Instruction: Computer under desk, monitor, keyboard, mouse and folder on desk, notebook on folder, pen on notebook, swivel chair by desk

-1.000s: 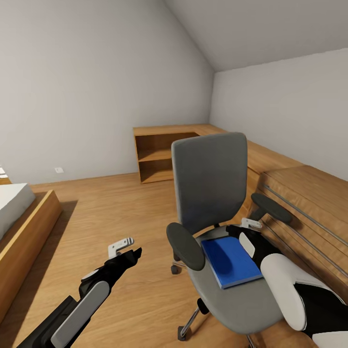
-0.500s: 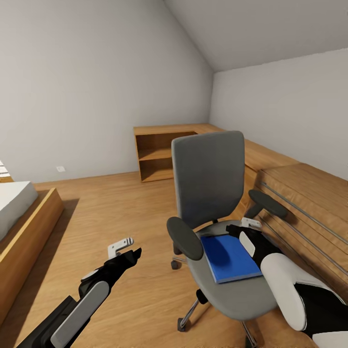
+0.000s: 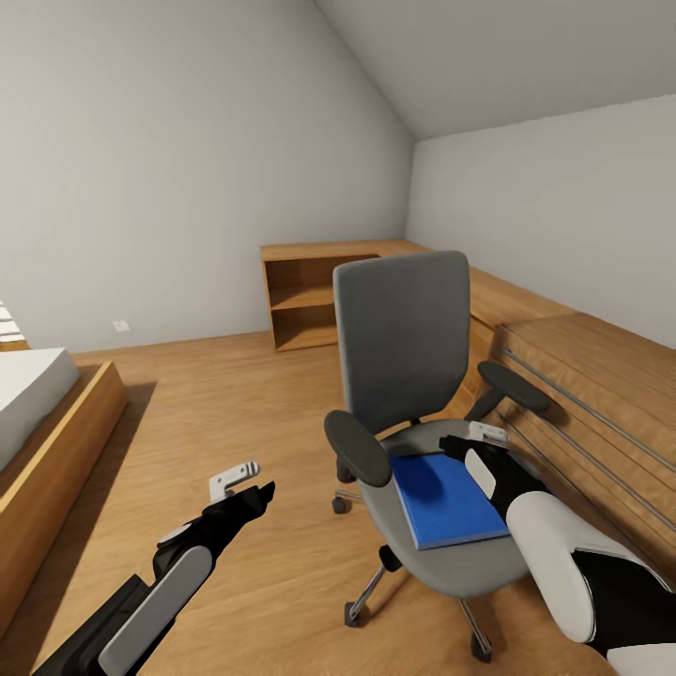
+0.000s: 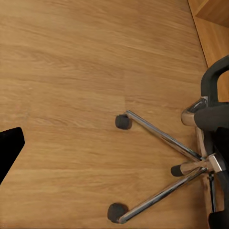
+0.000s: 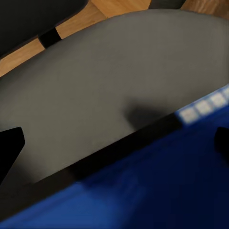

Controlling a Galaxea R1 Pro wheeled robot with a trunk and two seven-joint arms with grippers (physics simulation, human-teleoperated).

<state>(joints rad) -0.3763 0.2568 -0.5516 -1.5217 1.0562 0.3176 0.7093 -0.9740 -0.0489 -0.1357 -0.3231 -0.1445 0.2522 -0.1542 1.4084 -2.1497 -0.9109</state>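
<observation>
The right gripper hovers just over the far right corner of the folder; its fingers stand apart in the wrist view, one either side of the folder's edge, gripping nothing. The bright blue folder lies flat on the grey seat of the swivel chair, between the black armrests. It looks thin, light, fairly stiff and smooth, so likely to slide; pinching an exposed edge or corner seems the best hold. The left gripper hangs over bare wood floor, its opening impossible to judge.

Attic bedroom: sloped grey walls, bed, plank floor.
</observation>
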